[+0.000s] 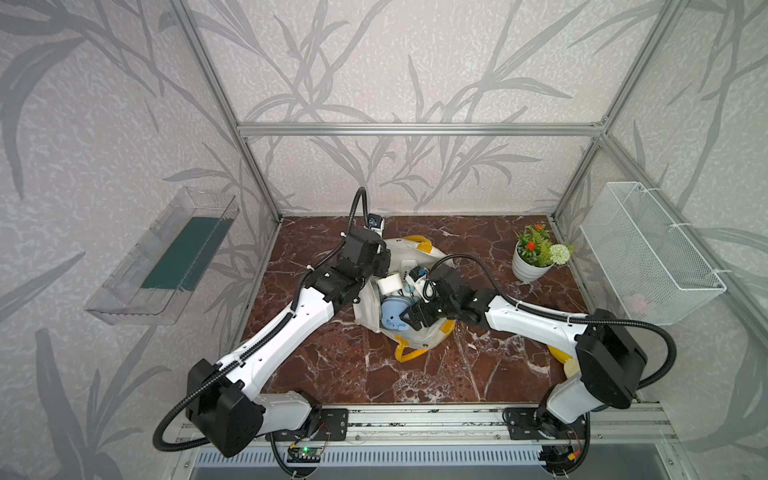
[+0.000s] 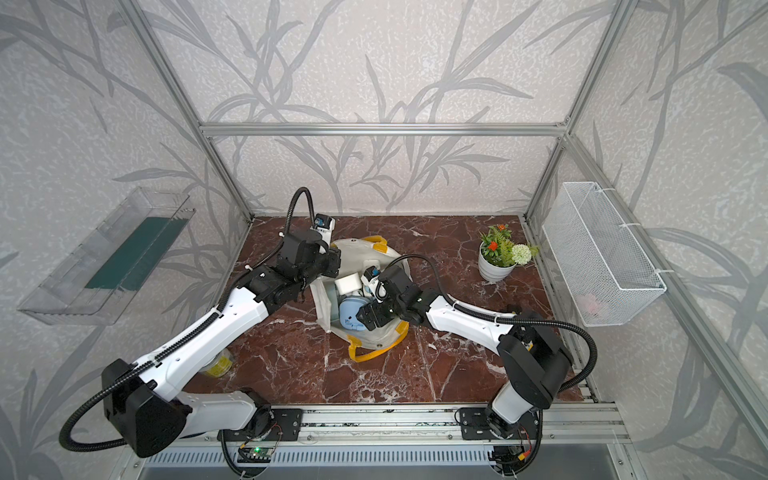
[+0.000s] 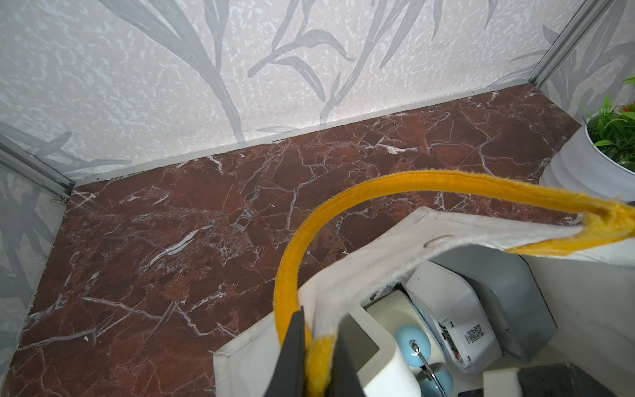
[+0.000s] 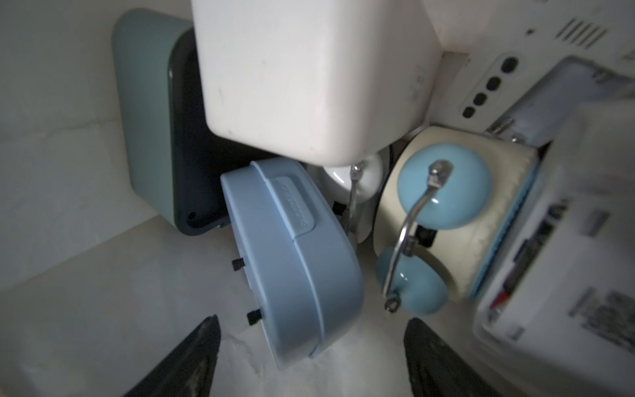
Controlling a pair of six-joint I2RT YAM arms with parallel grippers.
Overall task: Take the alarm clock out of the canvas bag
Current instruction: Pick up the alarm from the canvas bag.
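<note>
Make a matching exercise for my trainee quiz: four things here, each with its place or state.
Things: 1 left gripper; 2 right gripper; 3 potted plant; 4 wire basket.
Places or states: A hung on the side wall; B open, facing the blue alarm clock in the canvas bag; C standing on the marble table; D shut on the yellow handle.
Pairs: 1-D; 2-B; 3-C; 4-A.

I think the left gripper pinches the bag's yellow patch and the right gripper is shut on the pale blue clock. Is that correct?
No: the right wrist view shows the right gripper open, its jaws apart near the pale blue clock. The rest is right.
</note>
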